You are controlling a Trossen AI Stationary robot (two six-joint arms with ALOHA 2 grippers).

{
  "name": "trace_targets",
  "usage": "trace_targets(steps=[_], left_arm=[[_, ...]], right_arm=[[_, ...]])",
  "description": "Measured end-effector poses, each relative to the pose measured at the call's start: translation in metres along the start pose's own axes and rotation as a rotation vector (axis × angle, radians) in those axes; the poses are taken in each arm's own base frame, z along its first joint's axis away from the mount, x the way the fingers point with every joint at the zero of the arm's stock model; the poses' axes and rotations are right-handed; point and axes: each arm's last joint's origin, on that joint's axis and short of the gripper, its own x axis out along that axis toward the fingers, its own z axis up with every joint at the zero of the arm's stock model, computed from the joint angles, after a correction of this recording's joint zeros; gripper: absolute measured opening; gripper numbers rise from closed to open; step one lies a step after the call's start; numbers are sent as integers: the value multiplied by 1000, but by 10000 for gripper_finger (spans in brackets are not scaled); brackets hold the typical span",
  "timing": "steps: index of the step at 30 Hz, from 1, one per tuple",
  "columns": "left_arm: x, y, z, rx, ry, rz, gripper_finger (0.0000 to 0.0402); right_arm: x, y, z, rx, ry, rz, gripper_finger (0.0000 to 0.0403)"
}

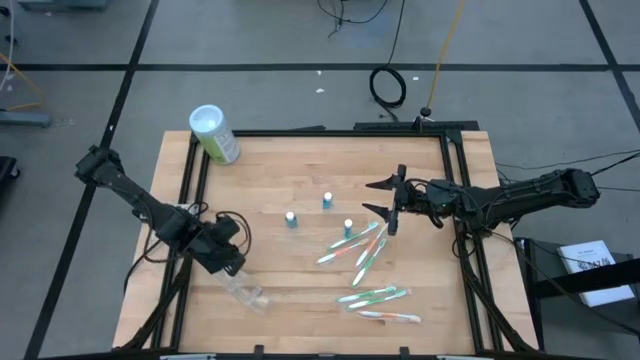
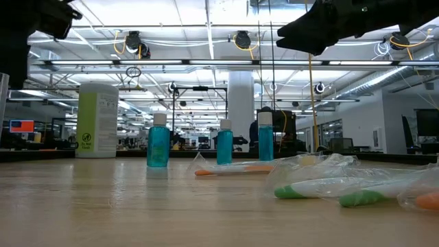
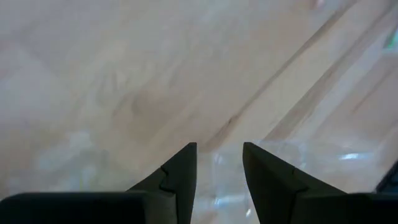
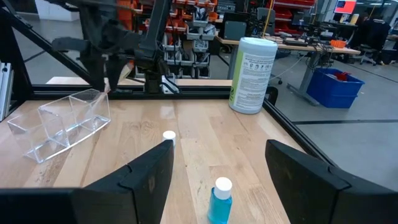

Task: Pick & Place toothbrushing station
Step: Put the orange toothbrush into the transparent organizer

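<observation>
Tabletop (image 1: 300, 190): three tubes (image 1: 326, 200), one holder (image 1: 243, 291)

The left tool (image 1: 232, 262) is held low with fingers narrowly parted; the right tool (image 1: 383, 197) is held raised, spread wide.

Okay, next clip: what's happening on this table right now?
A two-armed robot is sorting a toothbrushing set. The left gripper is above the clear plastic holder near the table's front left. The right gripper hangs open above the table's right side. Three blue tubes stand mid-table, toothbrushes lie scattered to the right, and a green canister stands at the back.
</observation>
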Motion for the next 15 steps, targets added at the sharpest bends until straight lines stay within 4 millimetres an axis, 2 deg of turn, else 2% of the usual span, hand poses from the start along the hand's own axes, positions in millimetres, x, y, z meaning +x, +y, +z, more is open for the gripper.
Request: trace_targets(steps=[9,15], left_arm=[[-31,1,14,139,-278,-199,131],[-55,-10,28,312,-680,-257,131]], right_arm=[[0,0,-1,-6,9,0,247],[0,0,-1,-20,7,0,247]])
